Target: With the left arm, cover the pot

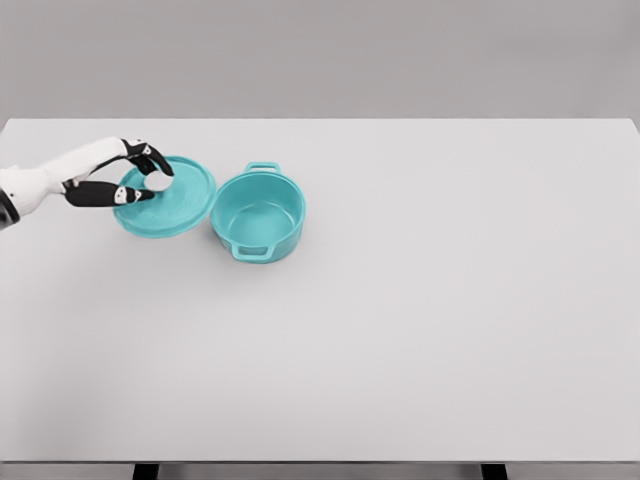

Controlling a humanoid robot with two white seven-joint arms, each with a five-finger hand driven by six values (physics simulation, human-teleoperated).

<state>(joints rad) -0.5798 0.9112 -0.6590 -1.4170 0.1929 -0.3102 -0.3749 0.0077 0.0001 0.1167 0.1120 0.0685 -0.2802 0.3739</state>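
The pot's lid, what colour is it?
Teal, matching the pot; the lid shows best in the head view, under the left hand.

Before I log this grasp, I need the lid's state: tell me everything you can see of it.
The lid is a round, teal, glossy disc with a white knob at its centre. It sits left of the open pot, its right edge at the pot's rim, seemingly tilted. The left hand has its fingers around the knob.
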